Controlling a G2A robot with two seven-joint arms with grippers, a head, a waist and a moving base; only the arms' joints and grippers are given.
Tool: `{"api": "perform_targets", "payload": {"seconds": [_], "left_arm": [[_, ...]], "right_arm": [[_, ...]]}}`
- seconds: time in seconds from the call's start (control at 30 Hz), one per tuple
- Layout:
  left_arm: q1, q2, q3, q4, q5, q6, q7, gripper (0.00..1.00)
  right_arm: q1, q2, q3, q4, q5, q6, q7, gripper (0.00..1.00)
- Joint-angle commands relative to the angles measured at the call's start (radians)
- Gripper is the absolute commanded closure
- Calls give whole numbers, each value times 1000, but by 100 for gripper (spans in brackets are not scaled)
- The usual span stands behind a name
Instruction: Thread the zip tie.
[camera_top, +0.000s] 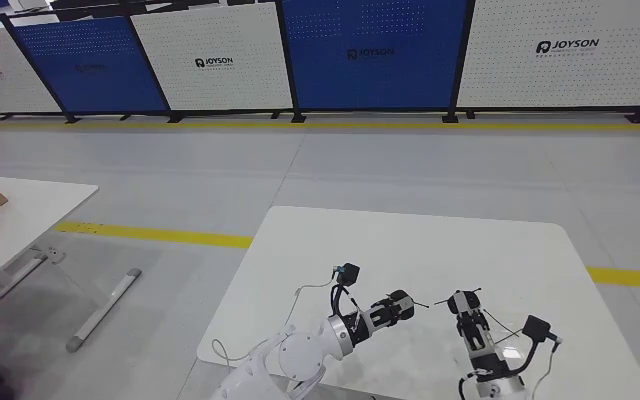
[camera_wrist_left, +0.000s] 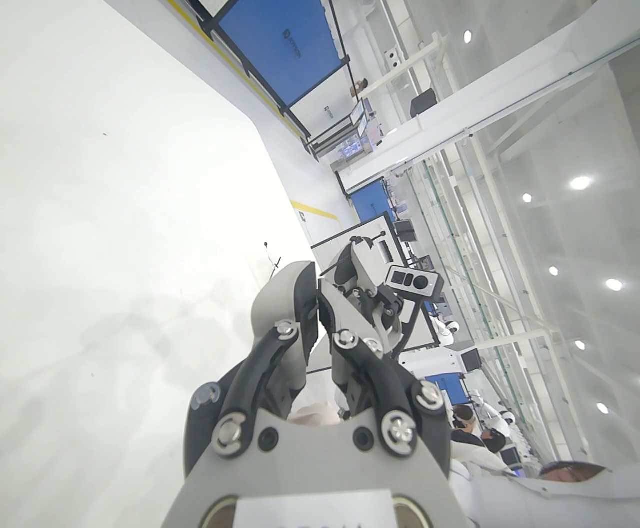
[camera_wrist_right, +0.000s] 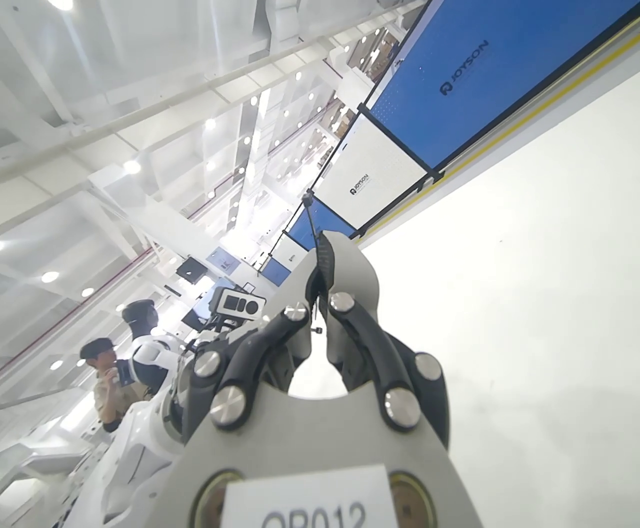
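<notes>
Right wrist view: my right gripper (camera_wrist_right: 324, 250) clamped on the black zip tie (camera_wrist_right: 312, 217); left gripper (camera_wrist_left: 317, 287) also closed, can't tell on what.

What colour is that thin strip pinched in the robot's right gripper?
Black. The zip tie shows best in the right wrist view.

blue/white partition panels (camera_top: 375, 55) | grey floor (camera_top: 300, 165) | yellow line (camera_top: 150, 234) | white table (camera_top: 420, 250) | ceiling lights (camera_wrist_right: 132, 166)

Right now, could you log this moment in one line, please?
right gripper shut on zip tie | left gripper shut on a separate thin black strip | tips apart above table | unthreaded
</notes>
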Motion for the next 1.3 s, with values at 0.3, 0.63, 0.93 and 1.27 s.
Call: {"api": "perform_targets", "payload": {"seconds": [0.3,0.63,0.93,1.27], "left_arm": [[0,0,0,0,0,0,0,100],[0,0,0,0,0,0,0,100],[0,0,0,0,0,0,0,100],[0,0,0,0,0,0,0,100]], "right_arm": [[0,-1,9,2,-8,9,25,100],[17,-4,-4,19,-14,14,50,100],[14,-8,-7,16,-16,7,42,100],[18,-10,-3,17,-3,3,46,100]]}}
